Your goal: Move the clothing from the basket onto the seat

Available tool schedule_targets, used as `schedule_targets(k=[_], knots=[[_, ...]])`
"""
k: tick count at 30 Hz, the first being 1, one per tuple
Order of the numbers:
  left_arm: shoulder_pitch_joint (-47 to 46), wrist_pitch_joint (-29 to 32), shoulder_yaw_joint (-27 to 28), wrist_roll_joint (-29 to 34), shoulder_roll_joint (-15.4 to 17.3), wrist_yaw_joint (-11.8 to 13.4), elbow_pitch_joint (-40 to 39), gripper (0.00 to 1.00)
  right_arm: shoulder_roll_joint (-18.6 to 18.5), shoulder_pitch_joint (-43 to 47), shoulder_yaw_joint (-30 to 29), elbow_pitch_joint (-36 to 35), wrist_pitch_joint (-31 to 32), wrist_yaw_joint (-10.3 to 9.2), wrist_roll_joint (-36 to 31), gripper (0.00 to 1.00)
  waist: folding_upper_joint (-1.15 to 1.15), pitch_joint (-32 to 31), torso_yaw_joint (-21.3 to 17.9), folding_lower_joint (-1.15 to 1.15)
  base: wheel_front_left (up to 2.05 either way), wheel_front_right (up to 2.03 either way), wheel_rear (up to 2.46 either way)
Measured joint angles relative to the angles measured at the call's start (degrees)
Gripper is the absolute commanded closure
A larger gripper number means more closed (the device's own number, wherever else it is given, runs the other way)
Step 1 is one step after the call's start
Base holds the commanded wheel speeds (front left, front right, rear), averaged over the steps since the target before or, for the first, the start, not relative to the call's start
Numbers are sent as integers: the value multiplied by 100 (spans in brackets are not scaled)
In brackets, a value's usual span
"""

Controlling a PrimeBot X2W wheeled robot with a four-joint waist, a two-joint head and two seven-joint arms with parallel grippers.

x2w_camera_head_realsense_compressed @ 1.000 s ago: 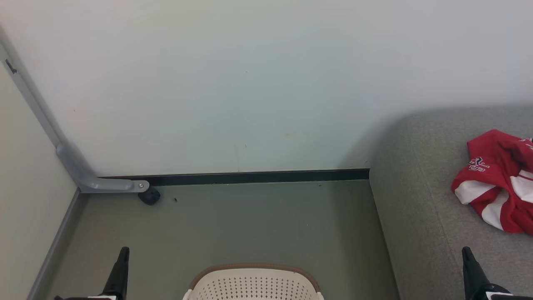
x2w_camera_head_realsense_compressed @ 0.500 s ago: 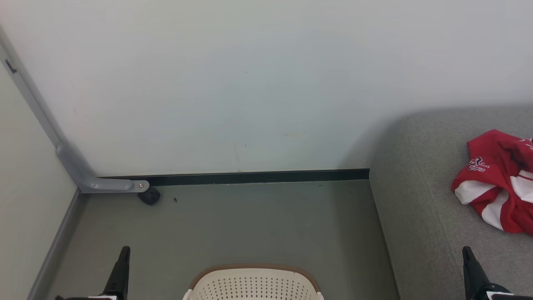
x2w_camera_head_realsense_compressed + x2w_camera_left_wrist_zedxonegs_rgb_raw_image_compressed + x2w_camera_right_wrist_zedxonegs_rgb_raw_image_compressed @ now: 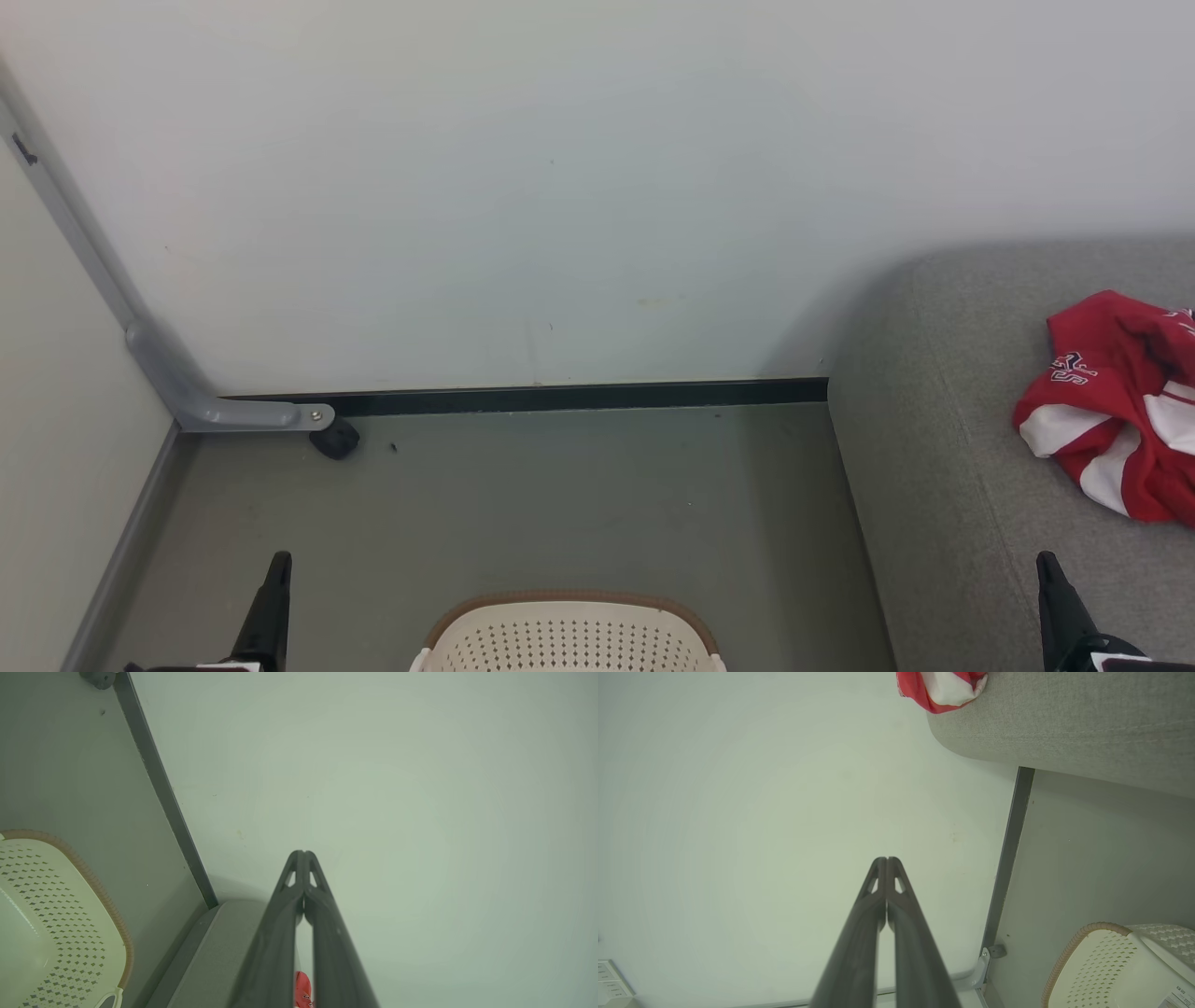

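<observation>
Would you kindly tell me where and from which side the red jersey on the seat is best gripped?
Probably pinch a raised fold near the top of the jersey, coming from above with the right claw: it lies crumpled in a mound on the seat, so folds stand up.

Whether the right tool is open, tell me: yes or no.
No, the right tool is shut, its two dark tips touching.

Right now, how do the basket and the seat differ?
Material: the basket is cream perforated plastic with a brown rim; the seat is grey fabric.
Place: the basket stands on the floor at centre front; the seat is to its right, against the wall.
Load: the seat carries a red-and-white jersey; the basket's visible part shows none.
Shared: rounded outlines.
</observation>
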Motion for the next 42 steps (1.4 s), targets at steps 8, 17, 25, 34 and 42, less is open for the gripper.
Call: schedule_targets(k=[8,17,25,34,42], knots=[[0,0,0,-7,0,0,0,100,1,0,0,0,0,0,0,100,0,0,0,0,0,0,0],[0,0,0,-7,0,0,-2,100,1,0,0,-1,0,0,0,100,0,0,0,0,0,0,0],[0,0,0,-7,0,0,-4,100,1,0,1,-2,0,0,1,100,0,1,0,0,0,0,0],[0,0,0,-7,0,0,-5,100,1,0,1,-2,0,0,1,100,0,1,0,0,0,0,0],[0,0,0,-7,0,0,-7,100,1,0,1,-3,0,0,1,100,0,1,0,0,0,0,0]])
